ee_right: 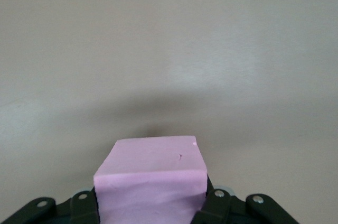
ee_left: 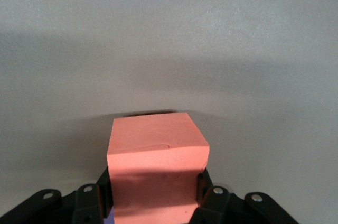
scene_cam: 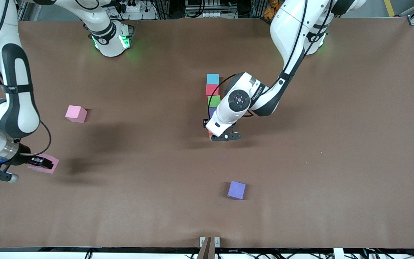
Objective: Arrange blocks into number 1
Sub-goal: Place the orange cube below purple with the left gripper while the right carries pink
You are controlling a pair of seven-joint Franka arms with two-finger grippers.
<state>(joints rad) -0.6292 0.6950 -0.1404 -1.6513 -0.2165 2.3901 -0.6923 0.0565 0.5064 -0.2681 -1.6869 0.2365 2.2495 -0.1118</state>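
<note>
A column of blocks lies mid-table: light blue, red, green, then a purple one half hidden under the left arm. My left gripper is at the column's end nearest the front camera, shut on the orange block. My right gripper is high at the right arm's end of the table, shut on a pink block. A second pink block and a second purple block lie loose.
The brown table is bare apart from the blocks. The loose purple block sits nearer the front camera than the column. The loose pink block sits toward the right arm's end, farther from the front camera than the held pink one.
</note>
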